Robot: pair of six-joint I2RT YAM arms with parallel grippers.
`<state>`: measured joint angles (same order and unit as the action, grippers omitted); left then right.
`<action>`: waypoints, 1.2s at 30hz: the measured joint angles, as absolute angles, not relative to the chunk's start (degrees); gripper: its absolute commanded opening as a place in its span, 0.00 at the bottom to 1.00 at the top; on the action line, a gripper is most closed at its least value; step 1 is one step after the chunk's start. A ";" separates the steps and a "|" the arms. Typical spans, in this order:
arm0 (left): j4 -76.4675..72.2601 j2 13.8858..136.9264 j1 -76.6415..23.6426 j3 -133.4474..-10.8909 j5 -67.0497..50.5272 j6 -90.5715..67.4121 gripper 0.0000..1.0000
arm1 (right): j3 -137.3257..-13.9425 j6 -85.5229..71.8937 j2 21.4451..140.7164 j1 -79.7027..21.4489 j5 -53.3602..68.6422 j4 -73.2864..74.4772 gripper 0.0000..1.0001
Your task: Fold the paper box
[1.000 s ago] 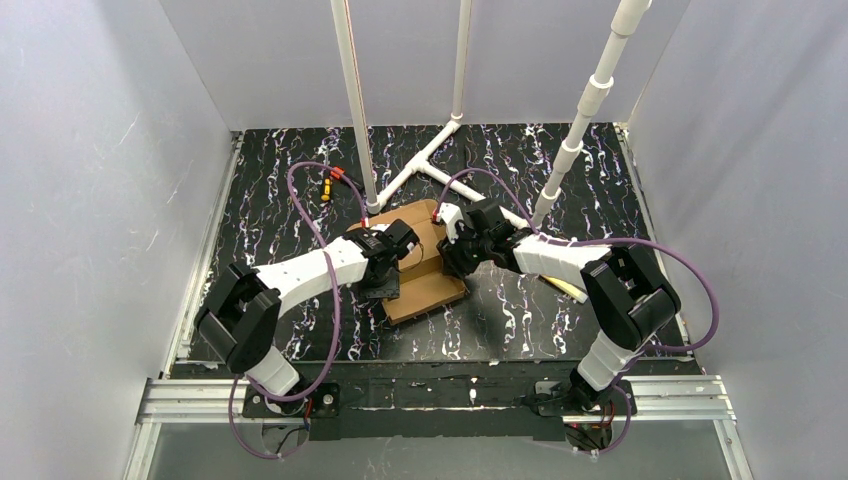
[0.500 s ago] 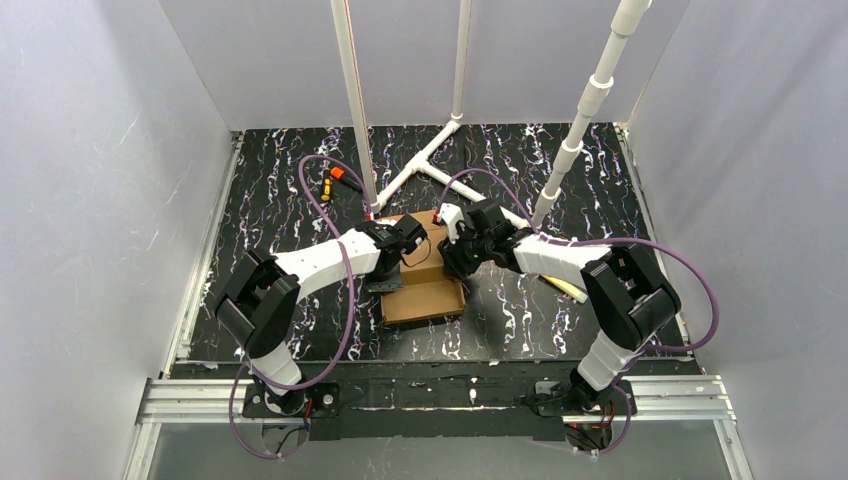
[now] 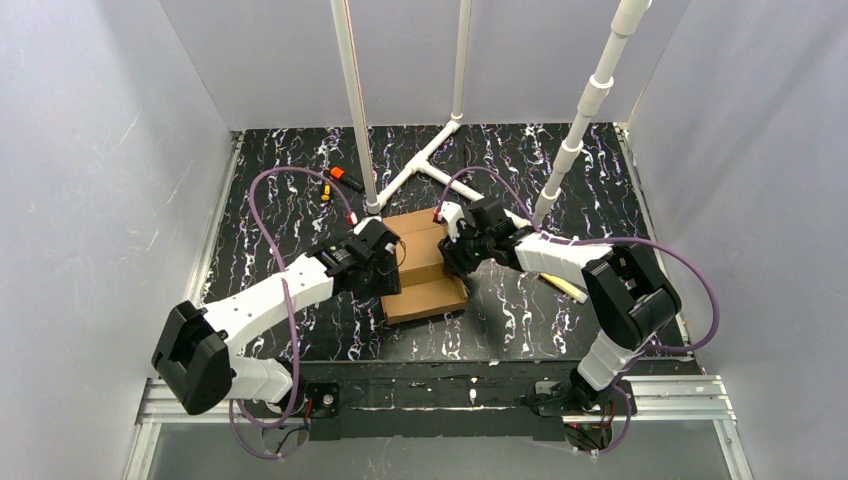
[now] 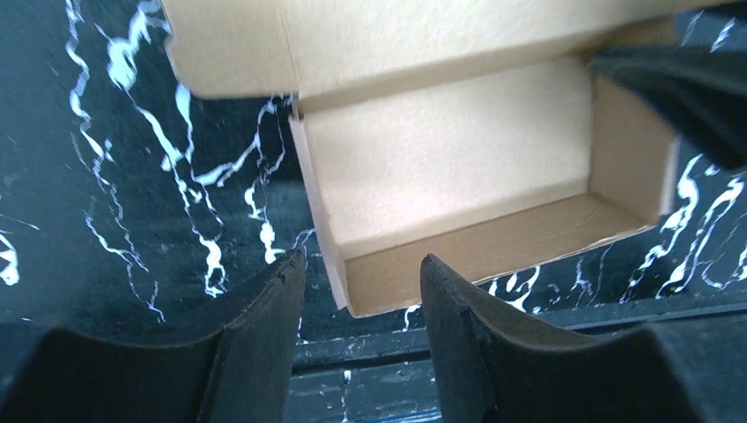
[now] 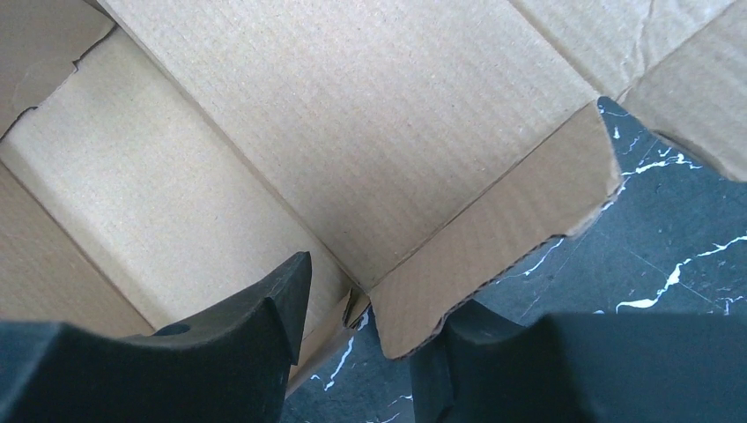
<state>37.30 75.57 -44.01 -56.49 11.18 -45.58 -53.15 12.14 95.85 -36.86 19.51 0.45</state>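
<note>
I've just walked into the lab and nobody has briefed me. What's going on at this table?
Two robot arms are working on a plain brown corrugated cardboard box that lies on the black marbled tabletop. The box is partly folded: the walls of a shallow tray are up, and a flat panel behind it is not yet folded over. The left end effector is open at the tray's near left corner. The right end effector, also open, has a side flap between its fingers. Neither clearly grips anything.

Searched all three views; found no readable text, label, brand, number or sign on anything shown.
</note>
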 measured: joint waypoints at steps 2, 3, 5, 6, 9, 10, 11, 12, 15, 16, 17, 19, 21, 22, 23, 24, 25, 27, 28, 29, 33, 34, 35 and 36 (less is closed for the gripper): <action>36.18 74.98 -44.05 -53.28 9.19 -46.57 0.50 | -53.15 12.21 95.85 -36.82 19.57 0.45 0.51; 35.97 75.24 -44.05 -52.14 8.45 -47.05 0.50 | -53.15 12.23 95.85 -36.82 19.62 0.45 0.51; 35.77 76.42 -44.05 -49.93 7.01 -48.05 0.50 | -53.15 12.23 95.85 -36.82 19.66 0.45 0.51; 35.62 77.14 -44.05 -49.39 6.59 -48.49 0.50 | -53.15 12.23 95.85 -36.82 19.66 0.45 0.51; 34.52 79.53 -44.07 -49.15 6.02 -49.34 0.47 | -53.15 12.23 95.88 -36.82 19.66 0.45 0.51; 33.91 80.20 -44.07 -49.17 6.00 -49.54 0.45 | -53.15 12.23 95.90 -36.82 19.66 0.45 0.51; 33.39 80.88 -44.07 -49.19 6.00 -49.69 0.40 | -53.15 12.23 95.90 -36.82 19.66 0.45 0.51; 32.99 81.65 -44.07 -49.30 6.02 -49.87 0.31 | -53.15 12.23 95.92 -36.80 19.66 0.45 0.51; 32.10 84.40 -44.07 -49.71 6.15 -50.50 0.04 | -53.15 12.23 95.98 -36.77 19.66 0.47 0.51; 31.90 85.34 -44.07 -49.84 6.22 -50.39 0.00 | -53.15 12.25 95.98 -36.77 19.66 0.45 0.51; 31.73 86.24 -44.07 -49.93 6.31 -50.52 0.00 | -53.15 12.27 95.98 -36.77 19.64 0.45 0.51; 31.62 87.33 -44.05 -50.02 6.96 -50.92 0.00 | -53.15 12.25 95.98 -36.75 19.70 0.54 0.52; 31.53 87.35 -44.03 -50.04 7.46 -51.13 0.00 | -53.15 12.38 95.98 -36.75 19.75 0.54 0.56; 31.51 87.35 -44.03 -50.04 7.75 -51.20 0.00 | -53.17 12.67 95.98 -36.75 19.92 0.58 0.59; 31.51 87.35 -44.03 -50.04 8.10 -51.24 0.00 | -53.21 13.04 95.98 -36.75 20.12 0.89 0.62; 31.51 87.33 -44.03 -50.04 8.27 -51.24 0.00 | -53.41 13.61 95.98 -36.75 20.36 1.65 0.65; 31.53 87.29 -44.03 -50.09 8.49 -51.24 0.11 | -53.69 14.13 95.98 -36.75 20.75 2.39 0.68; 31.53 87.02 -44.05 -50.33 8.93 -51.31 0.29 | -54.57 15.75 95.98 -36.67 21.61 4.19 0.79; 31.53 86.76 -44.05 -50.48 9.06 -51.13 0.33 | -55.16 16.80 95.98 -36.36 22.15 5.26 0.95; 31.38 86.35 -44.05 -50.65 9.21 -51.20 0.36 | -55.83 17.89 95.96 -36.07 22.94 6.48 0.98; 29.21 82.65 -44.05 -50.87 9.41 -51.18 0.48 | -57.04 25.28 93.93 -33.93 26.22 12.05 0.98; 28.45 81.17 -44.05 -50.70 9.41 -50.96 0.50 | -57.04 27.20 92.77 -33.10 26.94 13.78 0.98; 27.35 79.40 -44.05 -50.15 9.39 -50.70 0.53 | -57.04 29.32 91.42 -32.25 27.66 15.42 0.99; 26.17 76.97 -44.05 -49.19 9.26 -50.26 0.57 | -57.04 31.77 89.95 -31.33 28.45 17.08 0.98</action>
<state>26.17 76.97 -44.05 -49.19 9.26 -50.26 -57.04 31.77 89.95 -31.33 28.45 17.08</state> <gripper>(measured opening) 0.487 0.983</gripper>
